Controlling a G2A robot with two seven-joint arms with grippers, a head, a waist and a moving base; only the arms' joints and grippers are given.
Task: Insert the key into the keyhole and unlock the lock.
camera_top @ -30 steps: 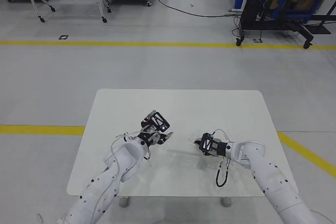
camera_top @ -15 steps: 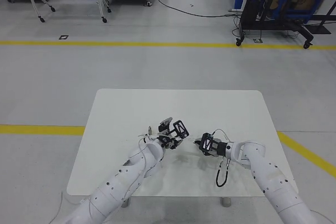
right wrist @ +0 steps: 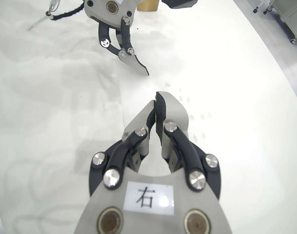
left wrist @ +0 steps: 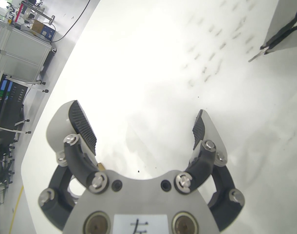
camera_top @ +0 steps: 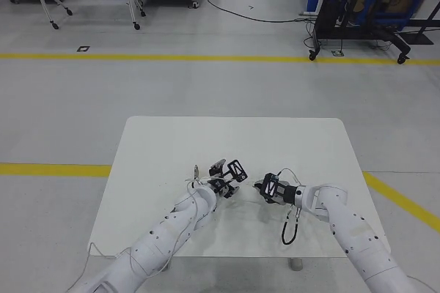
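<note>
Two claws, top view: left claw (camera_top: 228, 174) and right claw (camera_top: 257, 186) face each other over the middle of the tabletop (camera_top: 169, 146), near but apart.
Progress, top view: judging by that gap, nothing is inserted yet. Both the insertion and the unlocking turn are left to do.
Left claw, left wrist view: fingers spread wide, holding nothing.
Key (left wrist: 255, 56), left wrist view: a thin blade juts from the right claw's tip.
Key axis: in line with that claw, the tip pointing away from it towards the left claw's side.
Right claw, right wrist view: pads pressed together. I judge them clamped on the key.
Lock (right wrist: 148, 4), right wrist view: brass, just behind the left claw, its keyhole hidden.
</note>
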